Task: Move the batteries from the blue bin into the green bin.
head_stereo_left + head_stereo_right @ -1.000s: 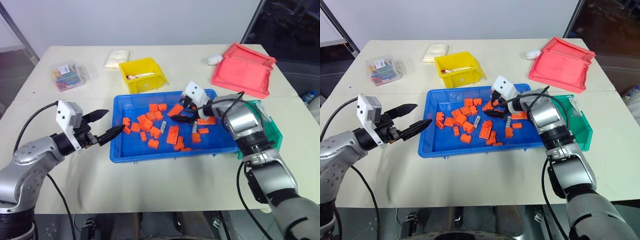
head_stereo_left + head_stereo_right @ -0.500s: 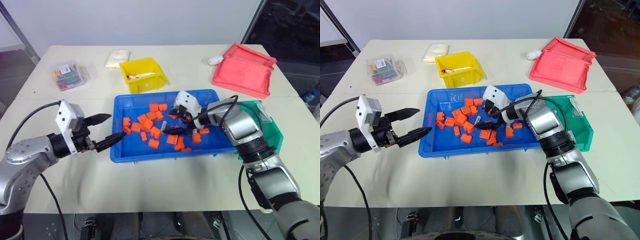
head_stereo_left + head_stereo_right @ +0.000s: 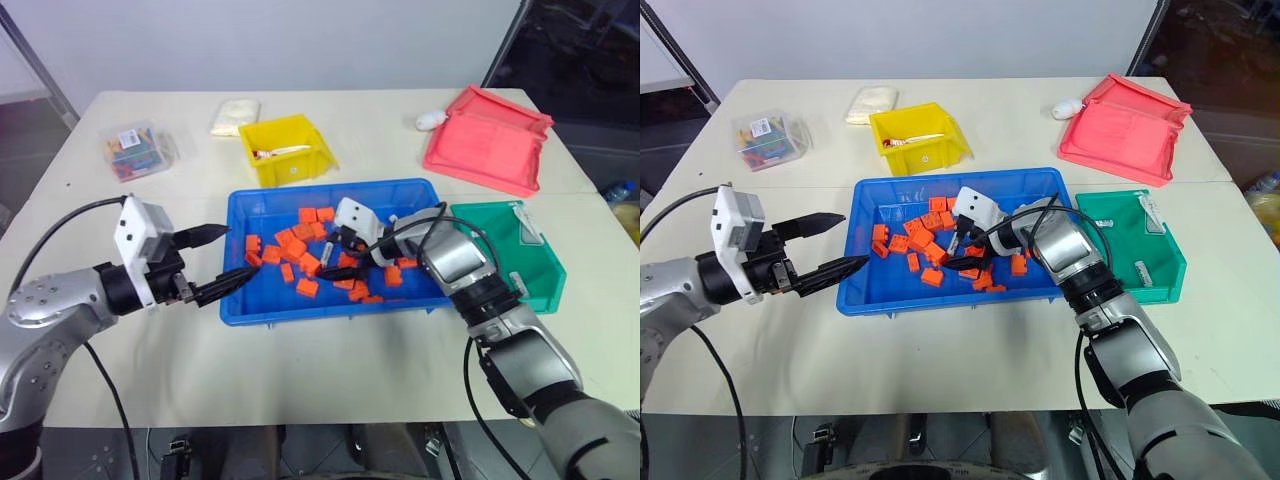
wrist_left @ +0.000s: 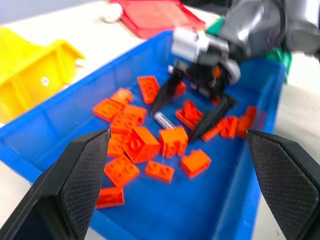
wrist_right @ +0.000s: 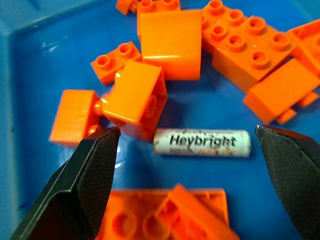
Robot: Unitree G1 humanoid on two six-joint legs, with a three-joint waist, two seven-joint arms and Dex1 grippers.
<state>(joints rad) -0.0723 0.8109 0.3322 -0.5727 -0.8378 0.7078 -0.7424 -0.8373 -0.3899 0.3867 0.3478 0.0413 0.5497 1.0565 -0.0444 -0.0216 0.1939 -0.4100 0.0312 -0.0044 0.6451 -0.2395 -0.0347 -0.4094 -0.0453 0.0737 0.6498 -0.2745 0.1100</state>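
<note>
The right gripper (image 5: 182, 165), fingers apart, straddles a battery (image 5: 202, 143) among orange bricks (image 3: 307, 288) in the blue bin (image 3: 262, 307). The left gripper (image 3: 222, 256), also apart, hovers at the bin's left edge

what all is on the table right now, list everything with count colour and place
blue bin: 1, bright blue, table centre
orange bricks: many, orange, scattered in the blue bin
batteries: at least 2, silver-white, lying flat in the blue bin among the bricks, one between the right gripper's fingers, not touched
green bin: 1, green, right of the blue bin, two small pale items inside
yellow bin: 1, yellow, behind the blue bin, a pale item inside
red tray: 1, red, far right
clear box: 1, clear with colourful contents, far left
pale bag: 1, off-white, far edge
white lump: 1, beside the red tray
left gripper: open, at the blue bin's left edge
right gripper: open, in the blue bin over one battery
</note>
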